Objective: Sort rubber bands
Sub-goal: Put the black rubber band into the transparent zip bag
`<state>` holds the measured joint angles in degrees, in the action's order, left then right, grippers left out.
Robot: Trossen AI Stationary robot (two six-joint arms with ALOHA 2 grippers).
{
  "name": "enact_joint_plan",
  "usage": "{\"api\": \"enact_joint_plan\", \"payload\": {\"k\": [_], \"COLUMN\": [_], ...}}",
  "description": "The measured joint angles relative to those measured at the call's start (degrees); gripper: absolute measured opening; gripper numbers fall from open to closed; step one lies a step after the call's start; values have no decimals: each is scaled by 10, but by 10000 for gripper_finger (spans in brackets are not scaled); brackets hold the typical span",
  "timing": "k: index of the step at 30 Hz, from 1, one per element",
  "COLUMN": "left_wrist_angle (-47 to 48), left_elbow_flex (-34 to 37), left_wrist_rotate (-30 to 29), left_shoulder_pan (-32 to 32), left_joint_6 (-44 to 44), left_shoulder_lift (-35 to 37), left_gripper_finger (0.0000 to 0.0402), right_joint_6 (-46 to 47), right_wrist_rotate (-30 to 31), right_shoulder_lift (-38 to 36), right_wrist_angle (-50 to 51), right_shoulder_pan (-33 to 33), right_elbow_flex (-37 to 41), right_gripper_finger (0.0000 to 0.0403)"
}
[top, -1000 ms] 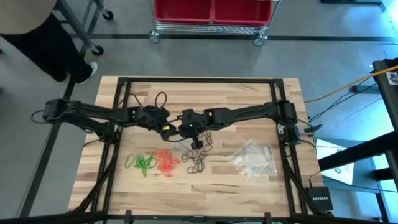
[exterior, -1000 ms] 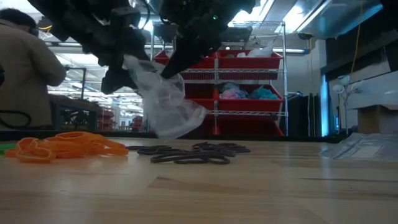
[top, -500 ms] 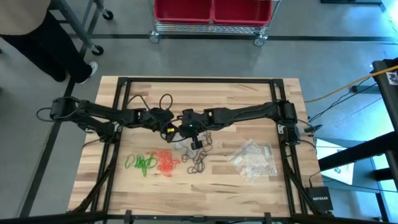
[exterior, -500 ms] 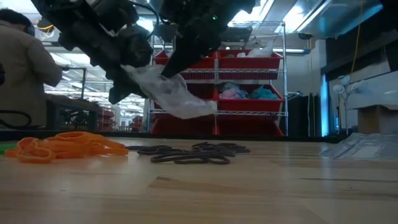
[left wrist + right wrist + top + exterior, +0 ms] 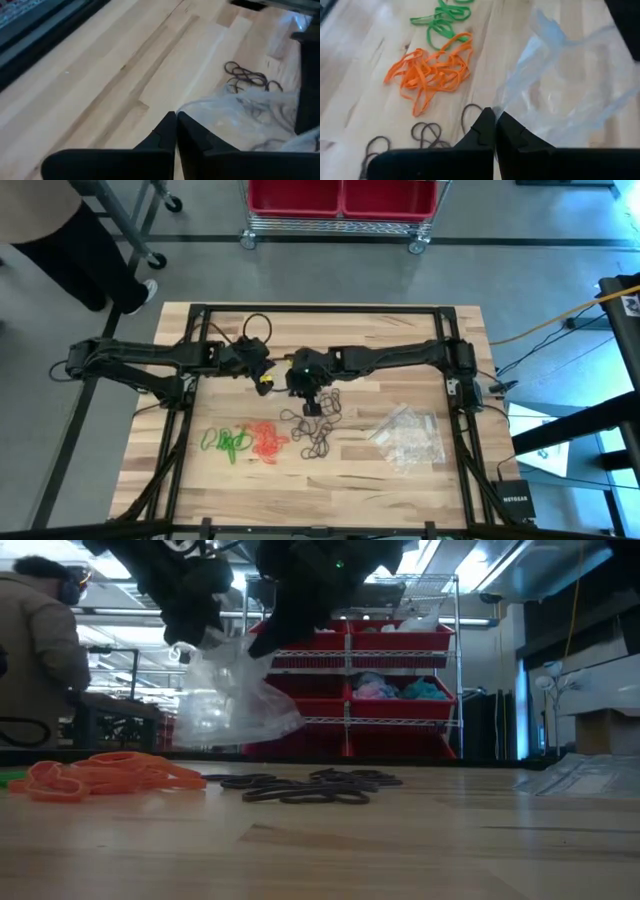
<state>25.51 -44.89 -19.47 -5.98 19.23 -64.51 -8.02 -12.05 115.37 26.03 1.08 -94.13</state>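
Green [image 5: 230,443], orange [image 5: 267,441] and black rubber bands [image 5: 318,442] lie grouped by colour below both clenched tools [image 5: 266,379] [image 5: 300,383], which grasp one clear bag [image 5: 228,698], bagging seemingly left.

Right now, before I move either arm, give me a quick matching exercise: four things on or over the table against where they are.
Things:
1. clear bag
2. orange bands
3. green bands
4. black bands

Places:
A. heap nearest the table's left edge
B. held in the air by both grippers
C. middle heap
D. spread below the right gripper, nearest the pile of bags

Pairs: 1-B, 2-C, 3-A, 4-D
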Motion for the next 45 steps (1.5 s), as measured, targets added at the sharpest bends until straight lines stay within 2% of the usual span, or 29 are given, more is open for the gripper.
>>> {"api": "enact_joint_plan", "payload": {"k": [6,9,12,15,18,22,27,32,41,45], "left_wrist_angle": [-6,-11,7,17,-12,-43,-9,-28,-59,-59], "left_elbow_flex": [-1,-1,-1,-1,8,12,12,12,13,16], "left_wrist_rotate": [4,2,-40,-46,-65,-56,-66,-63,-60,-62], "left_shoulder_pan": [20,25,20,18,22,29,21,21,39,39], "left_joint_6": [3,2,5,30,36,31,33,36,32,30], "left_shoulder_lift": [-5,-6,-7,-7,-7,-7,-6,-6,9,12], "left_gripper_finger": [0,0,0,0,0,0,0,0,0,0], "right_joint_6": [-1,-8,-24,-51,-61,-43,-48,-57,-28,-28], "right_wrist_rotate": [67,57,34,44,64,65,52,59,70,92], "right_shoulder_lift": [-1,-5,-1,0,-1,-2,-3,-2,61,62], "right_wrist_angle": [7,-2,18,27,21,-14,43,24,-3,-15], "right_shoulder_pan": [21,25,10,-8,-5,14,1,-7,0,-4], "right_elbow_flex": [0,0,0,0,-3,-8,-8,-8,-8,-9], "right_gripper_finger": [0,0,0,0,0,0,0,0,0,0]}}
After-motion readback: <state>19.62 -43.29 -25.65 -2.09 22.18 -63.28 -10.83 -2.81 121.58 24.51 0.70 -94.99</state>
